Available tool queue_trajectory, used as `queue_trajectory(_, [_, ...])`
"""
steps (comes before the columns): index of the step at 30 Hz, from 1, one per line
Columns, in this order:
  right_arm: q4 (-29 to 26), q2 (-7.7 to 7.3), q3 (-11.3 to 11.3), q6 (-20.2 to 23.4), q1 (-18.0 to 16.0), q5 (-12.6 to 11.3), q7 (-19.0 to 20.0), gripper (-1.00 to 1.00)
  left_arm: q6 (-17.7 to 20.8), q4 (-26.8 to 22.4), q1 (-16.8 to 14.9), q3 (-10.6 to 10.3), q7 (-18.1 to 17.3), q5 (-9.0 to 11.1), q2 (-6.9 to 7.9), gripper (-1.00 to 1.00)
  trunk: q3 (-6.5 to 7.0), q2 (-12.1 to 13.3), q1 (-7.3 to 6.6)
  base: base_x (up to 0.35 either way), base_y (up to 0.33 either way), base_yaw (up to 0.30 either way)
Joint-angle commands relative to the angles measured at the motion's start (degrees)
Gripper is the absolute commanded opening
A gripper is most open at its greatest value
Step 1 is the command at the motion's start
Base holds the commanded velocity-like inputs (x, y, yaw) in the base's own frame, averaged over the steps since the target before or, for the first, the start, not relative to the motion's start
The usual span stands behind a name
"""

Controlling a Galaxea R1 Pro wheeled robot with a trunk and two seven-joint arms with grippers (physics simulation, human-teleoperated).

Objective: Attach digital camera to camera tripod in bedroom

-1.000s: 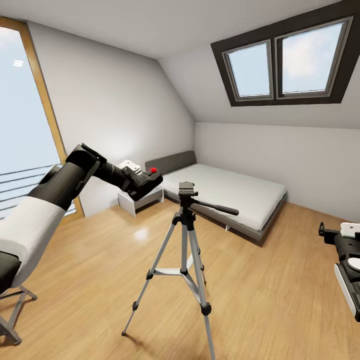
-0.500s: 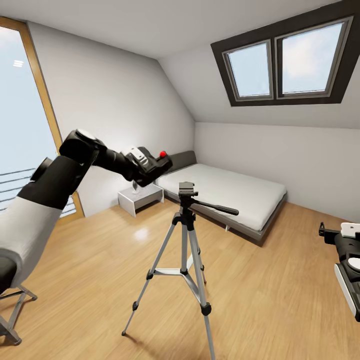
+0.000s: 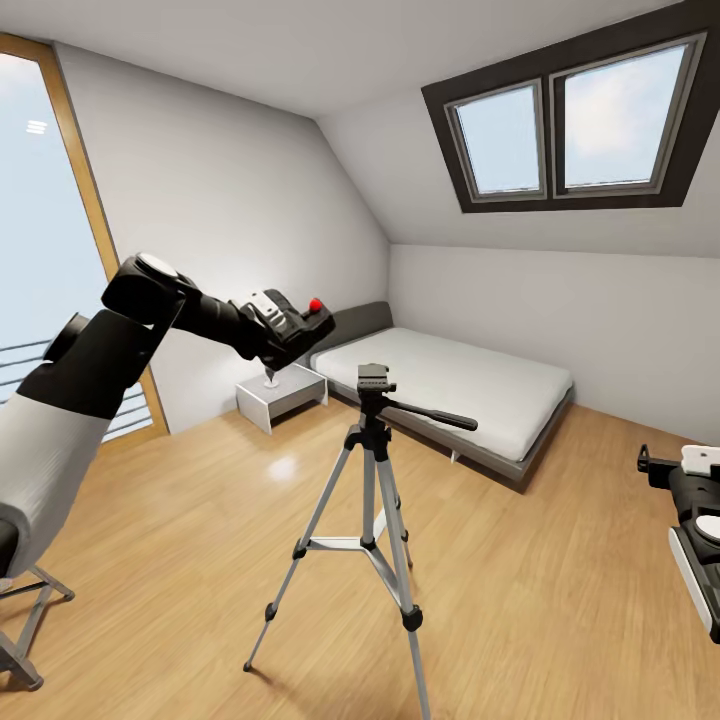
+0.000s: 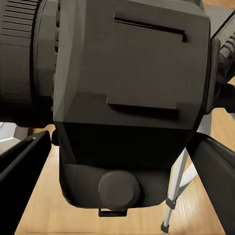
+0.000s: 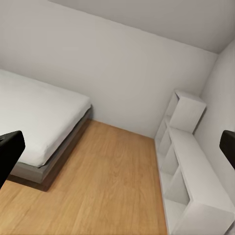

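Above-left of the camera tripod point(image 3: 372, 470), left claw point(image 3: 283, 325) gripping the digital camera point(image 3: 300, 322), red button upward.

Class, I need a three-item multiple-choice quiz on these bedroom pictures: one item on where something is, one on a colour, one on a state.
1. Where is the digital camera?
A. mounted on the tripod
B. held in the air, above and left of the tripod head
C. lying on the bed

2. What colour is the round button on top of the digital camera?
A. red
B. green
C. white

3. How is the right gripper?
A. shut on the camera
B. open and empty
C. shut on a tripod leg

Answers:
1 B: the left gripper carries it clear of the camera tripod.
2 A: a red dot sits on its top.
3 B: its fingertips stand wide apart over bare floor.
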Motion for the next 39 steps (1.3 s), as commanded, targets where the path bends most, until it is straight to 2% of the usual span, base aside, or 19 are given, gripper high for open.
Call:
queue_trajectory(1, [-0.1,-0.02,0.0,0.4,0.0,0.5,-0.2,1.00,0.2,0.0,-0.1,-0.1,-0.6,-0.6,0.00,-1.00,-0.04,-0.1,0.03,0.000,0.000,0.000])
queue_trajectory(9, [-0.1,-0.02,0.1,0.4,0.0,0.4,-0.2,1.00,0.2,2.7,-0.1,0.9,-0.4,-0.6,-0.31,-1.00,-0.04,-0.1,0.03,0.000,0.000,0.000])
queue_trajectory(13, [-0.1,-0.02,0.0,0.4,0.0,0.4,-0.2,1.00,0.1,6.7,-1.8,2.9,-0.3,-0.6,-1.37,-1.00,-0.04,-0.1,0.03,0.000,0.000,0.000])
queue_trajectory(17, [-0.1,0.00,0.1,0.4,0.0,0.4,-0.2,1.00,0.0,11.7,-4.3,3.9,-0.3,-0.5,-2.82,-1.00,-0.04,-0.1,0.03,0.000,0.000,0.000])
queue_trajectory(24, [-0.1,0.01,0.1,0.4,0.0,0.3,-0.2,1.00,-0.3,23.8,-10.5,4.4,0.2,-0.6,-6.49,-1.00,-0.04,-0.1,0.03,0.000,0.000,0.000])
queue_trajectory(29, [-0.1,0.01,0.1,0.4,0.0,0.3,-0.2,1.00,-0.9,32.2,-15.4,4.5,1.8,-0.6,-9.66,-1.00,-0.04,-0.1,0.03,0.000,0.000,0.000])
queue_trajectory(33, [-0.1,0.01,0.1,0.4,0.0,0.3,-0.2,1.00,-1.1,36.1,-17.8,4.5,4.0,-0.6,-12.45,-1.00,-0.04,-0.1,0.03,0.000,0.000,0.000])
queue_trajectory(39, [-0.1,0.01,0.1,0.4,0.0,0.2,-0.2,1.00,-1.1,39.4,-20.2,4.5,8.9,-0.6,-15.98,-1.00,-0.04,-0.1,0.03,0.000,0.000,0.000])
